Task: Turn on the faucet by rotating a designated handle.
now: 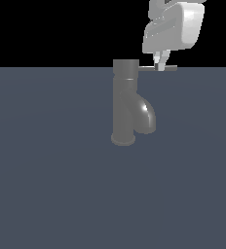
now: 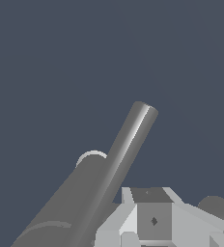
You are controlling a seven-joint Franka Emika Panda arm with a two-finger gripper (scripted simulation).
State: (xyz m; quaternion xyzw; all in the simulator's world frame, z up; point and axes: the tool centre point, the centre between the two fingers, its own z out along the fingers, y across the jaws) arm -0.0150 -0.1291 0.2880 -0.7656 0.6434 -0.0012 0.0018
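The arm comes down from above at the exterior view's upper right, its pale wrist housing tilted. The gripper points downward below it, fingertips close together. Whether they are fully closed cannot be told. The wrist view shows one light grey finger.

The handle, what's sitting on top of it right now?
The gripper comes down onto the handle from above, partway along the bar. The fingers hide the contact spot, so actual touching cannot be confirmed.
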